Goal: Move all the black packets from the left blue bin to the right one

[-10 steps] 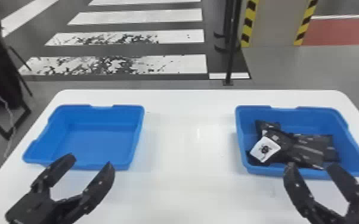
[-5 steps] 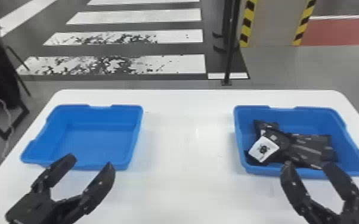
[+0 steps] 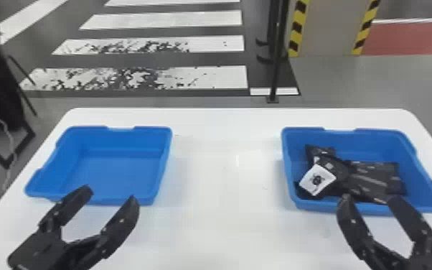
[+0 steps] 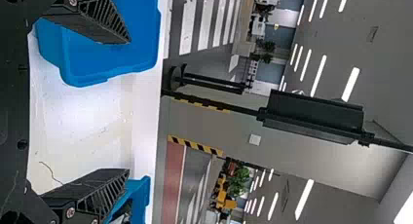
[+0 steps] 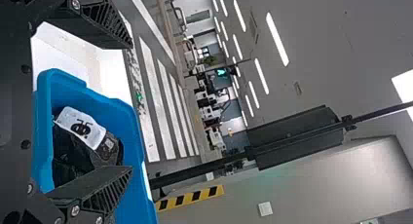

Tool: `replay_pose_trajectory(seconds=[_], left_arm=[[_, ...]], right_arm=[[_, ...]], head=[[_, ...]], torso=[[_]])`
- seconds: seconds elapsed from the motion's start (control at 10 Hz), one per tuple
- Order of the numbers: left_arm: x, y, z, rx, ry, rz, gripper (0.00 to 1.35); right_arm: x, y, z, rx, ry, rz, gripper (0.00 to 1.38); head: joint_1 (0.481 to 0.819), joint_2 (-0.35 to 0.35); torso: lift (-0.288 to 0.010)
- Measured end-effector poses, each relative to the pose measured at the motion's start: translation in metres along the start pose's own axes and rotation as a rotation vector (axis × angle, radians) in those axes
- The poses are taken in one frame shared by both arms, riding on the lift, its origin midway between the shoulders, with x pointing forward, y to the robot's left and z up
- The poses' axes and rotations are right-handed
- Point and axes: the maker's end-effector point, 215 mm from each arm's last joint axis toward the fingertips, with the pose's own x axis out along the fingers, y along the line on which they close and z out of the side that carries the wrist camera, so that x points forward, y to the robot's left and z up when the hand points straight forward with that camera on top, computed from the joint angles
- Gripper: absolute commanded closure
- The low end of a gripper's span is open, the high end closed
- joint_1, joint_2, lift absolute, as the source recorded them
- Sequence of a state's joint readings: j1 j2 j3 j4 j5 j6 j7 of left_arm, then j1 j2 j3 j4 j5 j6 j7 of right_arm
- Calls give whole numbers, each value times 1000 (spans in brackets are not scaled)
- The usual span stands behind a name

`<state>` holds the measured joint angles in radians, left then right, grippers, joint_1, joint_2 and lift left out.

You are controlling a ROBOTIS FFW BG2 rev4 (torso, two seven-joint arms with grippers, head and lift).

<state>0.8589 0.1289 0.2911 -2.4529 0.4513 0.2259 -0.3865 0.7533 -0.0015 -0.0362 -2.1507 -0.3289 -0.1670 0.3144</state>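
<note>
While both arms reach in from the bottom edge of the head view, the black left gripper (image 3: 110,194) has its two flat fingers spread apart at the near wall of the left blue plastic bin (image 3: 118,138). The black right gripper (image 3: 371,198) likewise has its fingers apart, the tips at the near rim of the right blue plastic bin (image 3: 373,143). Whether either set of tips touches plastic, I cannot tell.

The shiny black packets (image 3: 369,179) lie in that right bin, overlapping in a loose pile (how many there are is hard to say). On top, toward the bin's left side, a white label (image 3: 317,180) with a dark bug-like figure faces up at a slant. Both bins sit on the white tabletop (image 3: 226,215), well apart, with a bare white stretch between them.

In the left wrist view, the left gripper (image 4: 129,106) shows its ribbed fingers wide apart, with parts of both bins beyond. In the right wrist view, the right gripper (image 5: 131,108) is open as well, one finger passing in front of the packets.

Behind the tabletop are a black-and-white striped crosswalk floor (image 3: 147,77), a thin black pole (image 3: 274,79) and a grey panel (image 3: 328,28) edged in yellow-and-black striping.
</note>
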Motion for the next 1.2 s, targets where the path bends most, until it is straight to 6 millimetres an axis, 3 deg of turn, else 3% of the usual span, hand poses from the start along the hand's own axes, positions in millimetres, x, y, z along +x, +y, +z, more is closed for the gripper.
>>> replay_pose_trajectory(seconds=[1.2], left_arm=[[2,-2,1,-10,-5,-5,125]], right_arm=[[3,4,2,12,-9,7,147]], head=[[695,78]], torso=[[-185]])
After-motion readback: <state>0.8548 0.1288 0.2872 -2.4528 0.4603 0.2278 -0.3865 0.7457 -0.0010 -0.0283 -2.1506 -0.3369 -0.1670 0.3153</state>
